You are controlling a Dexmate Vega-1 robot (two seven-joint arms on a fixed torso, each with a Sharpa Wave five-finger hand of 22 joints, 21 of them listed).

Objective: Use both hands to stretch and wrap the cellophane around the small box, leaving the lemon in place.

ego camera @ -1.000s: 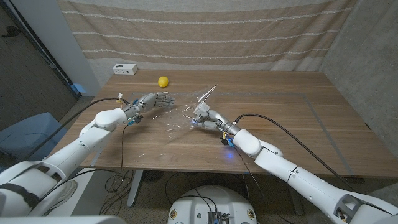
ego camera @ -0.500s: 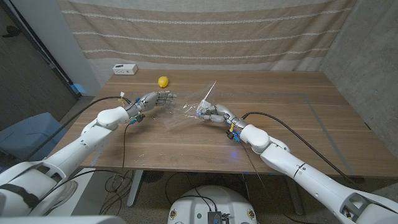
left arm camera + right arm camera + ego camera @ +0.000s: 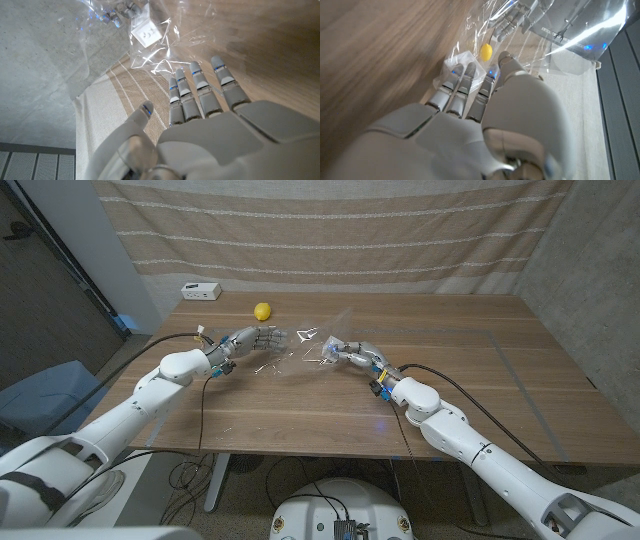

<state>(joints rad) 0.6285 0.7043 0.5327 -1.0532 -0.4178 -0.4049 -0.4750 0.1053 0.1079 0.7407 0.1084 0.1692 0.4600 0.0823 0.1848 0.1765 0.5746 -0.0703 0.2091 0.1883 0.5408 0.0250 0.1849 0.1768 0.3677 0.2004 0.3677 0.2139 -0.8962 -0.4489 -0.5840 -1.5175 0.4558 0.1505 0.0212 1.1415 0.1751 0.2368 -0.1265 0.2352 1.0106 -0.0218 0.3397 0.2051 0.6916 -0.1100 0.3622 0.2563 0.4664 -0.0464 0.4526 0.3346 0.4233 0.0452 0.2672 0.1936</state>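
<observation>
Cellophane, clear, crinkled, glinting

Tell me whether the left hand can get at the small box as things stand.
Probably yes. The left hand is open, its fingers pointing at the small box, which the right hand holds under cellophane. Only that film lies between them.

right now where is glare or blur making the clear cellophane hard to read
Head view: the clear crinkled cellophane sheet shows only as thin white glints between the left hand and right hand. Left wrist view: bright highlights cross the film over the small white box. Right wrist view: the wooden table is smeared by blur.
</observation>
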